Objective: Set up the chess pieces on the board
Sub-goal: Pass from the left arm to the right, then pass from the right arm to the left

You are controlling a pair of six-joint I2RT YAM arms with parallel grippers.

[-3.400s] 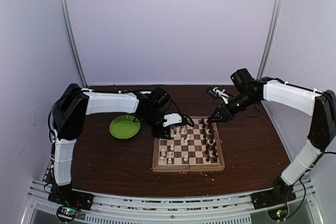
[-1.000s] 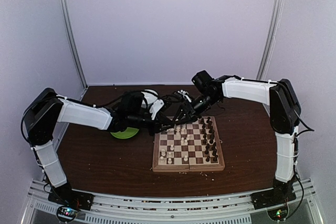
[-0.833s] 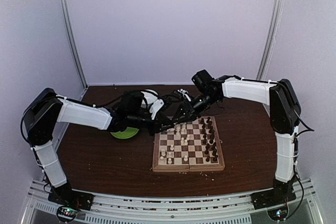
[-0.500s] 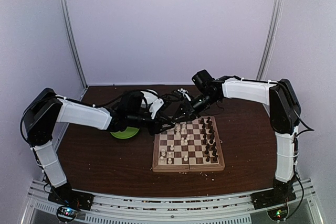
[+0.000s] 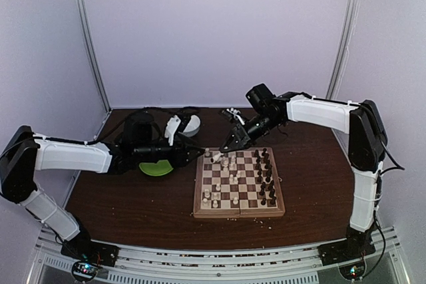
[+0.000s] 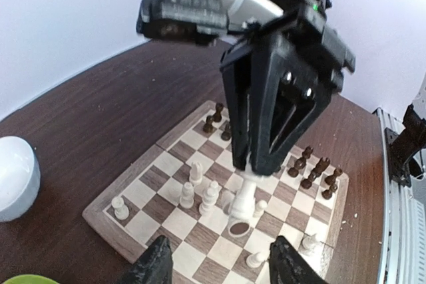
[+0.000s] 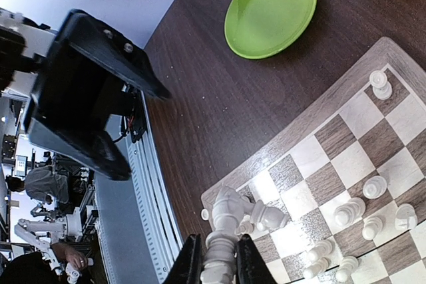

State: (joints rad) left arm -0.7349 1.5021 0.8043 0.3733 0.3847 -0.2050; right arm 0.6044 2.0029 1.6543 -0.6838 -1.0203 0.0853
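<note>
Found a dark wooden worktop (image 5: 133, 211) with 2 arms bolted at its near edge. Saw the left arm (image 5: 70, 154) stretched low from the left edge toward the middle, and the right arm (image 5: 319, 111) risen at the near-right corner and reaching across toward the far middle. Noted the board (image 5: 238, 215) lying flat and open around the middle of the worktop, sides parallel to the worktop's edges. Spotted a green plate (image 7: 269, 11) between the board and the left edge, partly under the left arm in the top view, and a white bowl (image 5: 193, 124) near the far edge, left of the middle. Caught the left gripper (image 6: 219, 267) just off the board's far-left corner, fingers spread wide with nothing between them. Saw the right gripper (image 7: 217, 251) above that same corner, pointing down, pinched tight on 1 held white piece (image 6: 242, 197), gripped by its upper part and hanging tilted over a square. Could not judge contact between its base and that square. Made out the dark pieces (image 6: 309, 180) grouped upright on the half of the board toward the right edge, and the other white pieces (image 7: 375, 186) scattered over the half toward the left edge.
</note>
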